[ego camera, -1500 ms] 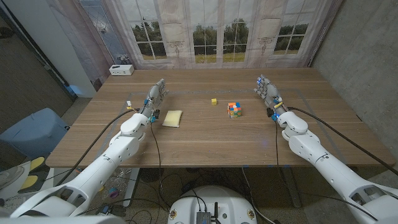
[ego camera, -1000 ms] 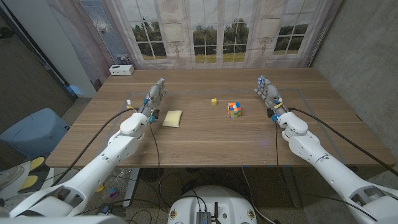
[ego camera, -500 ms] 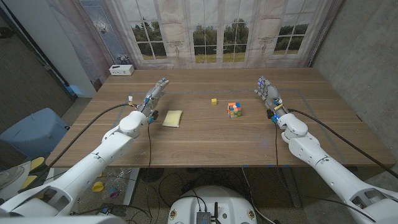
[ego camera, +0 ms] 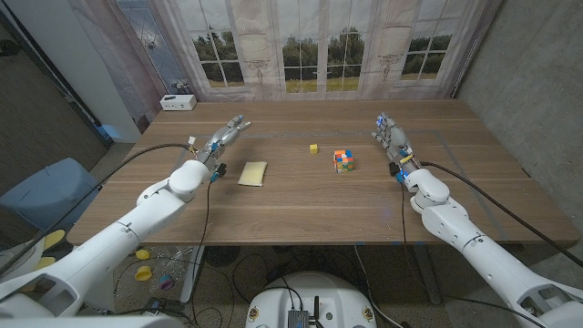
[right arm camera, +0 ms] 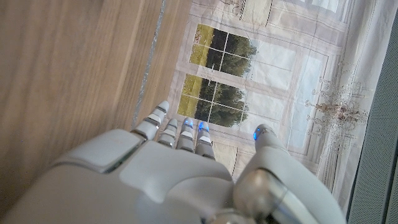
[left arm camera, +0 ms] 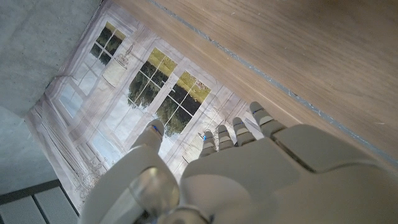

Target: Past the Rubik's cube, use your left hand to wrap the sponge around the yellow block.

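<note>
Left hand [ego camera: 221, 137] and right hand [ego camera: 390, 135], fingers extended and apart, each holding nothing. The sponge [ego camera: 252, 173] lies flat on the wooden bench [ego camera: 301, 205], just beside the left hand. Farther in stand the Rubik's cube [ego camera: 342, 160] and, beyond it, the small yellow block [ego camera: 312, 148], well apart from the sponge. Advisable approach: pinch the sponge along one edge, keeping it slack enough to fold around the block. A white box [ego camera: 177, 102] sits at the far corner; curtained windows [ego camera: 319, 46] lie behind.
</note>
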